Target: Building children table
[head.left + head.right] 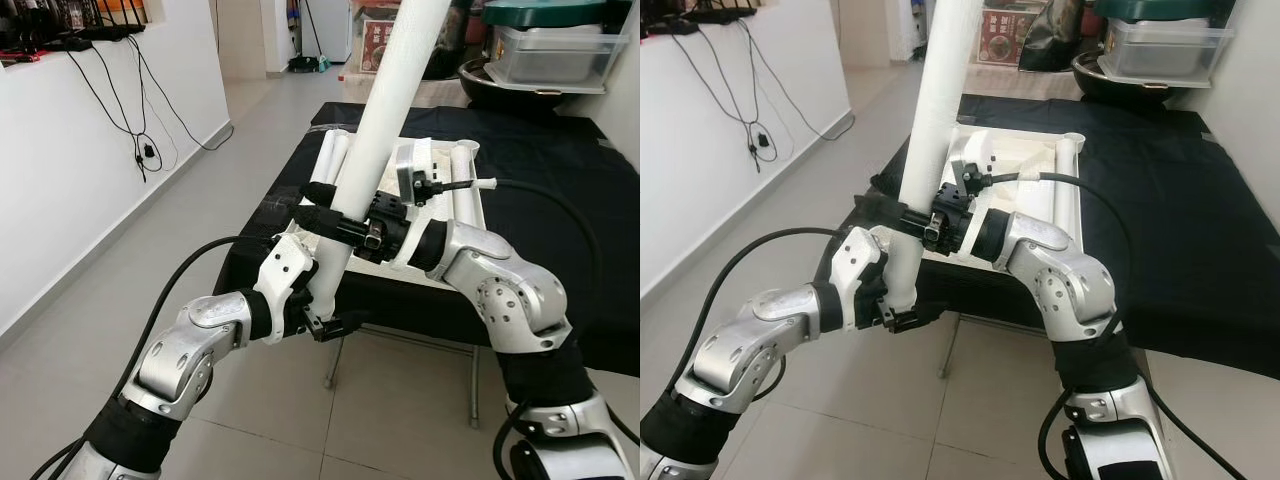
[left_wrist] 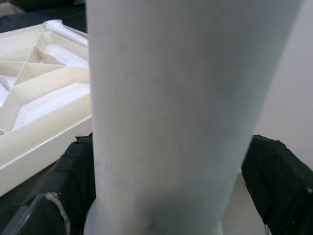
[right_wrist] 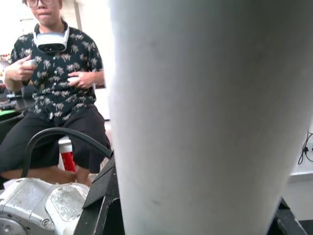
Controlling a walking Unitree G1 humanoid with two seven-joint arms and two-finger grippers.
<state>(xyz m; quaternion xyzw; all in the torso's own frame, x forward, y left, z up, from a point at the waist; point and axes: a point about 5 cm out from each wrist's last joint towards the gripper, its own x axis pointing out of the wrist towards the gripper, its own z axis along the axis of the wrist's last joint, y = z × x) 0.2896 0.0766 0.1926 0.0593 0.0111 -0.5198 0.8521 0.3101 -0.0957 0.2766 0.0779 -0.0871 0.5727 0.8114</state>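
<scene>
White leg [image 1: 385,120] mid-frame, tilted, clamped by both grippers: right gripper [image 1: 335,222] above, left gripper [image 1: 322,318] at base. Upturned tabletop [image 1: 470,215] on black table [image 1: 560,180] behind, spare legs [image 1: 328,160] lying on it. No leg visibly fitted; assembly looks early.

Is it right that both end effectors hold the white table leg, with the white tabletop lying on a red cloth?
Not quite. Both the left end effector and right end effector do hold the leg, but the tabletop lies on a black cloth, not red, as the right eye view shows.
</scene>
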